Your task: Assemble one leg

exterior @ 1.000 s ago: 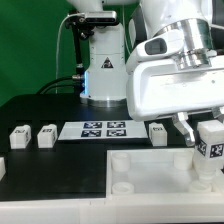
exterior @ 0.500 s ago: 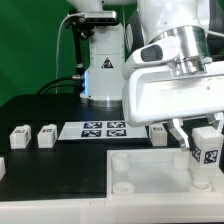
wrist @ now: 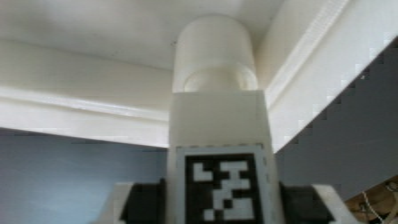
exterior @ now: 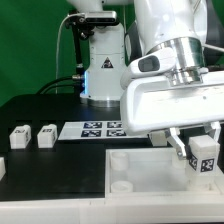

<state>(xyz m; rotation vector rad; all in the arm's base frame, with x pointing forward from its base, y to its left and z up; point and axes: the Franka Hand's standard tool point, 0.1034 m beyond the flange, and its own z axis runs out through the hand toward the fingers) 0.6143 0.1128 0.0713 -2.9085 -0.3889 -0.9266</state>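
My gripper [exterior: 203,152] is shut on a white leg [exterior: 204,155] with a black-and-white tag, holding it just above the near right corner of the white tabletop [exterior: 150,180]. In the wrist view the leg [wrist: 221,120] runs up the middle between the dark fingers [wrist: 146,205], its rounded end over the tabletop's corner [wrist: 107,90]. Two more legs [exterior: 20,133] [exterior: 45,134] stand on the black table at the exterior view's left. The large white hand hides what lies behind it.
The marker board [exterior: 100,129] lies on the black table behind the tabletop. The arm's white base [exterior: 100,70] with cables stands at the back. A small white part [exterior: 2,168] shows at the exterior view's left edge.
The gripper with the leg has moved toward the exterior view's left and a little lower. It now partly hides the leg that stood beside the marker board.
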